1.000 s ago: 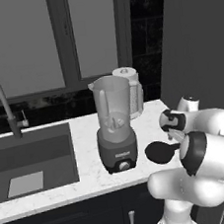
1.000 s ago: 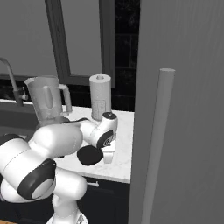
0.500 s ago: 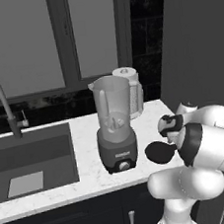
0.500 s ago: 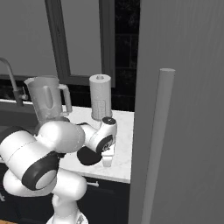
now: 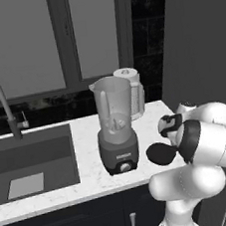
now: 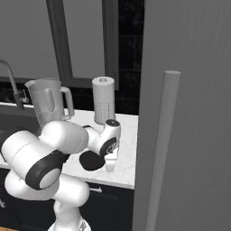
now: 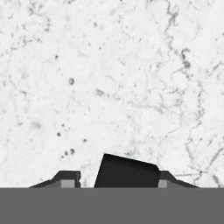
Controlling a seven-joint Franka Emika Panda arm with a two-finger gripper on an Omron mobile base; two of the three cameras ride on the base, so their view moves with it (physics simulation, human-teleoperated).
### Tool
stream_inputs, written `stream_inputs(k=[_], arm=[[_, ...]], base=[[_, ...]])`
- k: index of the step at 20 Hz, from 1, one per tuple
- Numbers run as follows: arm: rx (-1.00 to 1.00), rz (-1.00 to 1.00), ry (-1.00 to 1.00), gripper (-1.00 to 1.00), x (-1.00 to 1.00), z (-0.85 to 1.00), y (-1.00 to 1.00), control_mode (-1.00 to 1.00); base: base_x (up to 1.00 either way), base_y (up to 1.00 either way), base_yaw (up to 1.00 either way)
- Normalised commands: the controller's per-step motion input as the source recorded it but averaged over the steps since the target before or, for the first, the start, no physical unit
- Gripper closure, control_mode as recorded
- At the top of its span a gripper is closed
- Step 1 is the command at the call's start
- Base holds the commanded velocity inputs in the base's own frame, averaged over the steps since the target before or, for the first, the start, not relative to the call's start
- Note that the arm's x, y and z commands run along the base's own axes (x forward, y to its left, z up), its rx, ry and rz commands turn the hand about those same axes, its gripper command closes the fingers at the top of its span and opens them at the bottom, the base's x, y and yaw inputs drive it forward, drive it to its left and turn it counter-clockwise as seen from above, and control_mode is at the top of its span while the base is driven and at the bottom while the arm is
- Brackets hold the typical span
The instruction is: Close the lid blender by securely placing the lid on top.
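The gripper (image 7: 114, 183) points down at the marble table (image 7: 109, 78), its fingers either side of the lid's tab (image 7: 127, 171). Whether it grips is unclear. The lid (image 5: 161, 153) lies right of the open blender (image 5: 117, 129).

Dim, flat rendered light — dark windows and walls, soft shadows. The white marble tabletop (image 7: 113, 78) looks bright and sharp close up; no glare, no blur.

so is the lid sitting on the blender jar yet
Apart. The left base view shows the lid down at counter level to the right of the blender, its jar mouth open, with bare marble between them.
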Motion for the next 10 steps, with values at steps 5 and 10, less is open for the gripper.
stream_inputs(k=[5,10], arm=[[-0.02,-0.1,0.04,1.0,-0.23,0.33,0.24,-1.0],[0.04,-0.15,0.0,1.0,-0.61,0.96,0.0,-1.0]], base=[[0.0,0.0,0.0],[0.0,0.0,0.0]])
